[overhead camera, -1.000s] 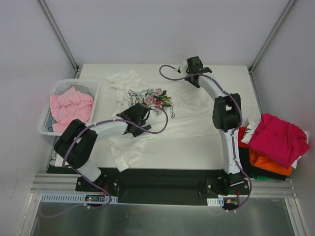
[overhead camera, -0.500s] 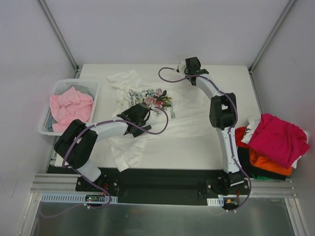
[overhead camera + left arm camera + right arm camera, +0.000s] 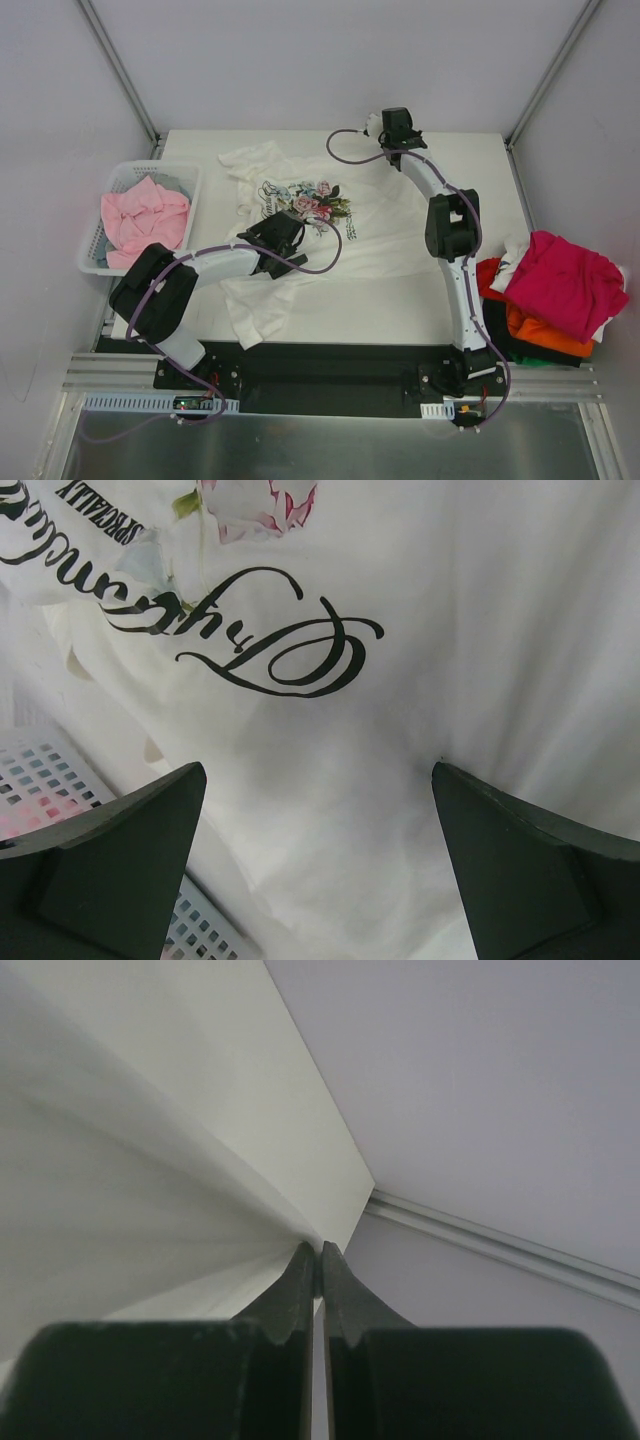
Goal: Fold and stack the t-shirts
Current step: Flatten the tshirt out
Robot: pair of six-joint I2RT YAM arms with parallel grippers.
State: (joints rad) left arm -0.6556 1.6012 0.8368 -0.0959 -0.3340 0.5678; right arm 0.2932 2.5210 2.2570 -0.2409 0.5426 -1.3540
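A white t-shirt [image 3: 385, 245] with a flower print [image 3: 312, 198] lies spread over the table. My left gripper [image 3: 292, 228] hovers low over it just below the print, jaws wide open [image 3: 318, 880] with only white cloth and black script [image 3: 270, 645] beneath. My right gripper [image 3: 380, 124] is at the far edge of the table, shut [image 3: 320, 1252] on a pinch of the white t-shirt [image 3: 130, 1210], which runs taut to its fingertips. A pale pink tee [image 3: 145, 215] fills the basket. Magenta [image 3: 565, 280], orange [image 3: 540, 335] and dark [image 3: 515, 350] tees are piled at the right.
The white lattice basket [image 3: 125, 172] stands at the table's left edge, and its corner shows in the left wrist view [image 3: 45, 775]. The enclosure's grey walls and metal posts [image 3: 545, 75] close in behind the right gripper.
My right gripper has shifted slightly along the far edge and ended a little farther back, still shut on the cloth. The left arm has not moved.
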